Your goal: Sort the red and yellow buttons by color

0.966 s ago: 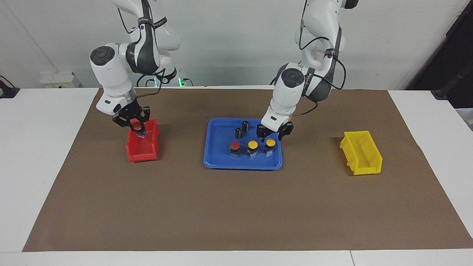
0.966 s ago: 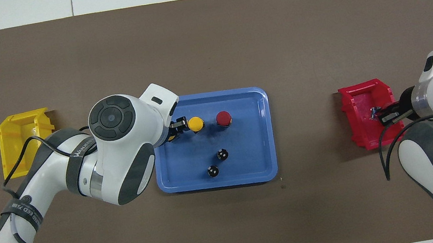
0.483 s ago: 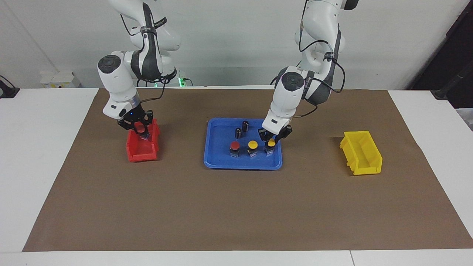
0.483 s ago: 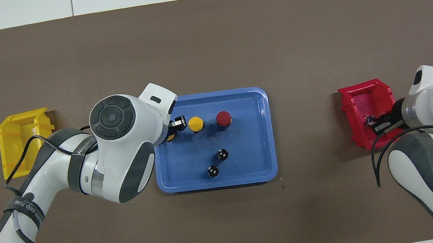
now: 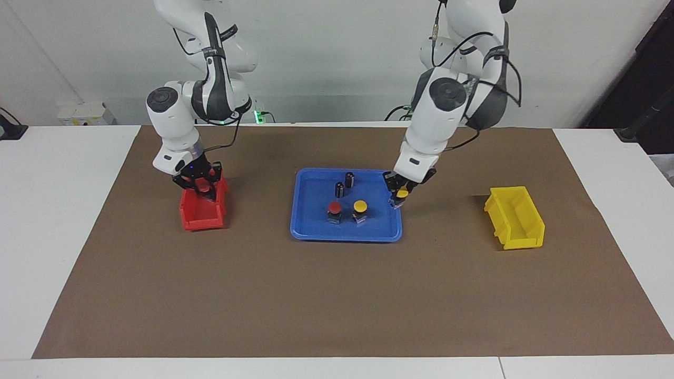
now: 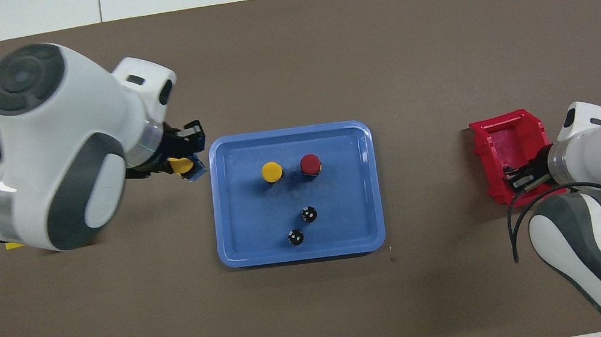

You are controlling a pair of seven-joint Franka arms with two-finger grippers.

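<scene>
Left gripper [image 5: 401,193] is gripping a yellow-capped button [image 5: 402,194] by its dark body, over the blue tray [image 5: 308,231] edge. Right gripper [image 5: 199,185] is hanging over the red bin [image 5: 200,221] — grip unclear.

Left gripper [image 6: 190,157] up beside the blue tray [image 6: 367,182], clamping a yellow button [image 6: 180,165]. Right gripper [image 6: 517,180] over the red bin [image 6: 501,144].

Bright, even indoor light from above, both views sharp. Soft short shadows fall on the flat brown paper table mat [image 5: 337,295] beside the glossy blue plastic tray [image 5: 310,231], whose floor shows faint sheen.
</scene>
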